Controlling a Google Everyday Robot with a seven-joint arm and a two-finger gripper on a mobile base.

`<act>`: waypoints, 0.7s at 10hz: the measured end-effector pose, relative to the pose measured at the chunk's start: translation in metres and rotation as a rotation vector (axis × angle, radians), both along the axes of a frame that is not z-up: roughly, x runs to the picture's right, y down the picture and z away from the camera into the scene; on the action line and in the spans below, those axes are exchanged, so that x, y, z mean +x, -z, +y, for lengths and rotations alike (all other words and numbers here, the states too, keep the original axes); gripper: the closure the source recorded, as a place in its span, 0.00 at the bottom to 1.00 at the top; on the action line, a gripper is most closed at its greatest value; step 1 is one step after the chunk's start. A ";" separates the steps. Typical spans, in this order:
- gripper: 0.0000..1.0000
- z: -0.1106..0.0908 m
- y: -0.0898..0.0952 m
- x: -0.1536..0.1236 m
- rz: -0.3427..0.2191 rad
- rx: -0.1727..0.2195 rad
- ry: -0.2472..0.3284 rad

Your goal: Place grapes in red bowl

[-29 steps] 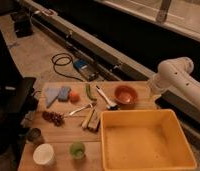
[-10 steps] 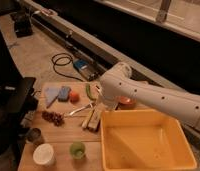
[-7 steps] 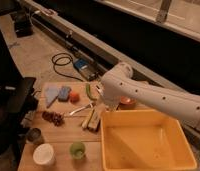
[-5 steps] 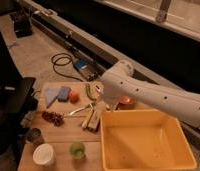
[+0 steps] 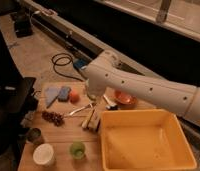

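Where the smooth white arm ends, the gripper hangs above the wooden board, just past the far left corner of the yellow tub, a glossy plastic rectangle; I cannot tell how wide the gripper stands or whether it grasps anything. The grapes, a knobbly dark bunch, lie well left of the tub, their long axis running left to right and pointing toward it. The red bowl, small and round, sits just behind the tub's far rim.
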State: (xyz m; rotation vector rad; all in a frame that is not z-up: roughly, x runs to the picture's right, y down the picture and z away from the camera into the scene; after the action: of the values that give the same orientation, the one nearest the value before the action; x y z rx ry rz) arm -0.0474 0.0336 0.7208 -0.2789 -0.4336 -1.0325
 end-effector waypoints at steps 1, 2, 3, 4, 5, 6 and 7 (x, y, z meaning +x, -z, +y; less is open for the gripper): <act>0.40 -0.002 -0.003 -0.025 -0.038 0.004 0.027; 0.40 -0.004 -0.006 -0.042 -0.062 0.007 0.047; 0.40 -0.004 -0.009 -0.060 -0.086 0.007 0.068; 0.40 -0.001 -0.015 -0.086 -0.126 0.002 0.105; 0.40 0.002 -0.020 -0.098 -0.146 -0.003 0.125; 0.40 0.006 -0.026 -0.110 -0.167 -0.010 0.146; 0.40 0.013 -0.034 -0.124 -0.194 -0.024 0.173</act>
State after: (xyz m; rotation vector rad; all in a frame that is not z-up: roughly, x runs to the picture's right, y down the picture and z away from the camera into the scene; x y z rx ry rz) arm -0.1714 0.0470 0.7545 -0.2415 -0.6048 -1.2297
